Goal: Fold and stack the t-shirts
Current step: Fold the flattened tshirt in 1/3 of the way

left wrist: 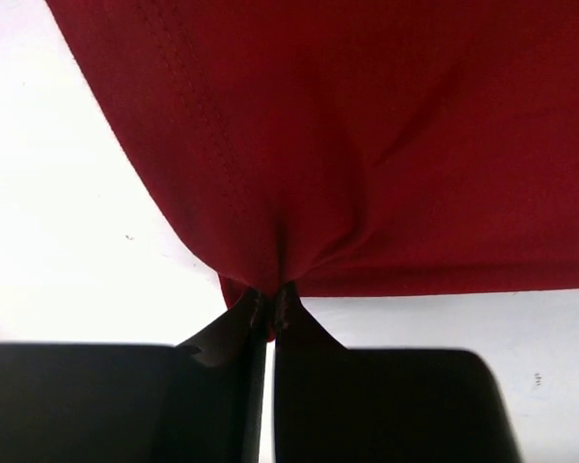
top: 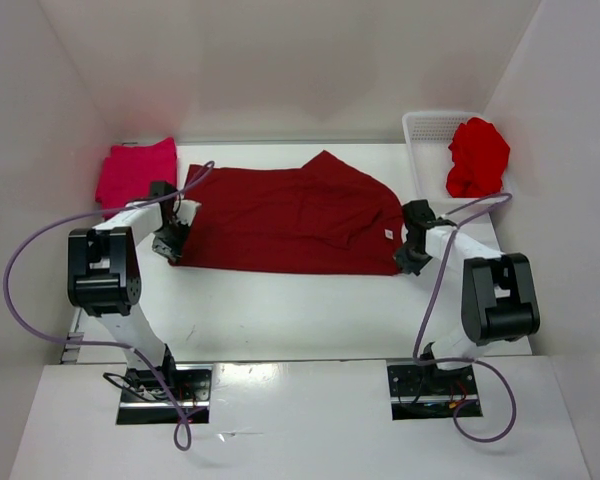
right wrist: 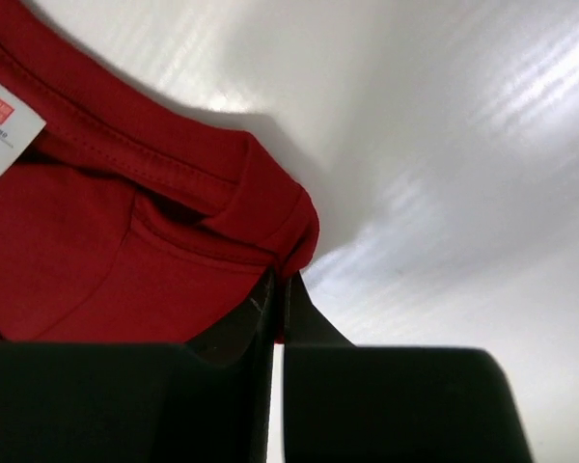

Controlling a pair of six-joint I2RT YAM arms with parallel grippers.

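A dark maroon t-shirt (top: 290, 220) lies spread across the middle of the table, a small white tag (top: 389, 235) near its right end. My left gripper (top: 173, 243) is shut on the shirt's near left corner (left wrist: 261, 280); the cloth puckers into its fingertips (left wrist: 267, 301). My right gripper (top: 412, 255) is shut on the near right corner (right wrist: 280, 231), next to the white tag (right wrist: 5, 135). A pinkish-crimson t-shirt (top: 135, 172) lies folded at the far left. A bright red t-shirt (top: 477, 157) is bunched in the basket at the far right.
The white mesh basket (top: 425, 135) stands at the back right corner against the wall. White walls enclose the table on three sides. Purple cables (top: 40, 240) loop beside both arms. Bare white tabletop (top: 300, 310) lies between the shirt and the arm bases.
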